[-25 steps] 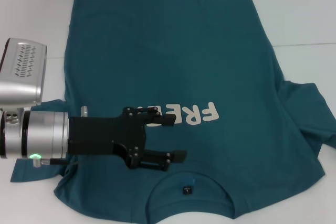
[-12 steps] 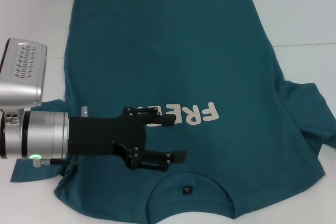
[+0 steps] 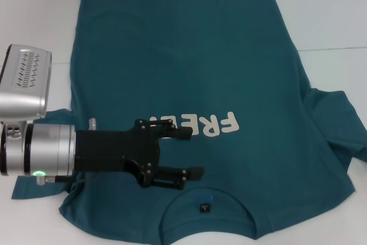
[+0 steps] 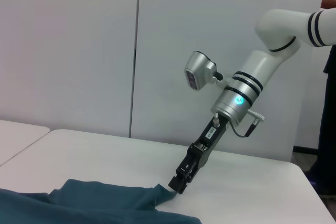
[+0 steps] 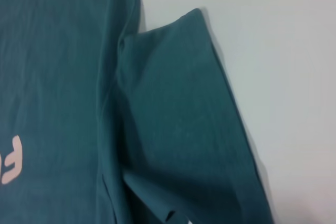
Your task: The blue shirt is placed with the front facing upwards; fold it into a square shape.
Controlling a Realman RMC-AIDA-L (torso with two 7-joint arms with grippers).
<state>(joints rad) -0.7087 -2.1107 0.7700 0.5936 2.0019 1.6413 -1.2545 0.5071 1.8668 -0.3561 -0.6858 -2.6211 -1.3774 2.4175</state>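
Blue shirt (image 3: pixel 189 84) flat on table (image 3: pixel 332 10), front up, neckline at near edge, hem far. Lettering (image 3: pixel 209 123) across chest, just behind neckline. Left gripper (image 3: pixel 192 153) above shirt's near-left part, left of lettering. Right gripper (image 4: pixel 176 184) at right sleeve's (image 3: pixel 344 124) edge

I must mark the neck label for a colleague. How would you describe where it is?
Find the blue shirt spread over the white table. Go to its round neckline at the near edge, past the left gripper. The label is the small dark square there.
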